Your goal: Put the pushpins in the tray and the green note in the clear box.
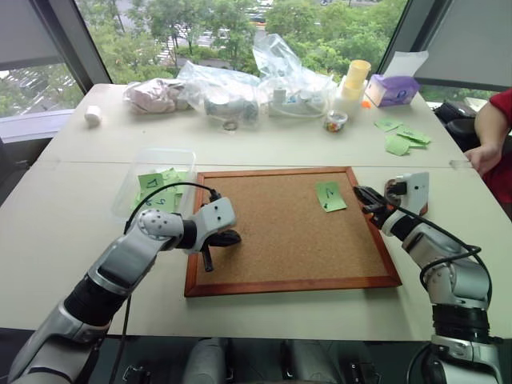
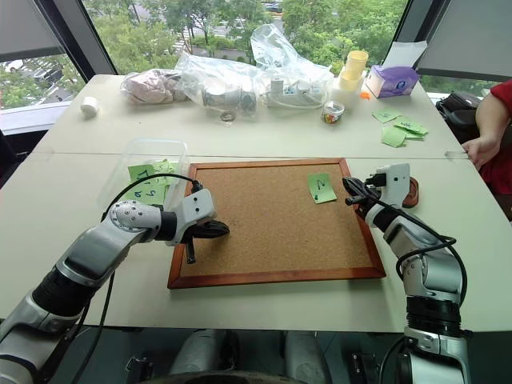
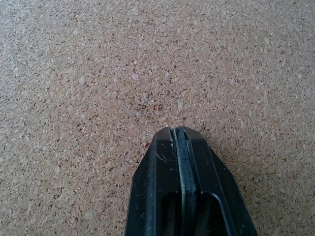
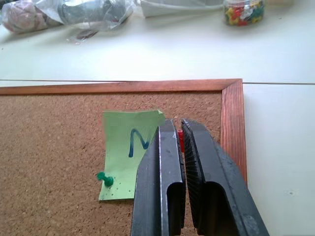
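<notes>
Green note marked "2" sits on your corkboard, green pushpin stuck in one corner. Right hand grips a red pushpin beside it. Left hand closed empty over cork.

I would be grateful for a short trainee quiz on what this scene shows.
1. True or false: the green note lies in the clear box.
2. What colour is the pushpin stuck through the note? A red, B green, C yellow.
3. Fill in: the right hand is shut on another pushpin, coloured ___.
Key: 1 false, it lies on the corkboard; 2 B; 3 red.
</notes>
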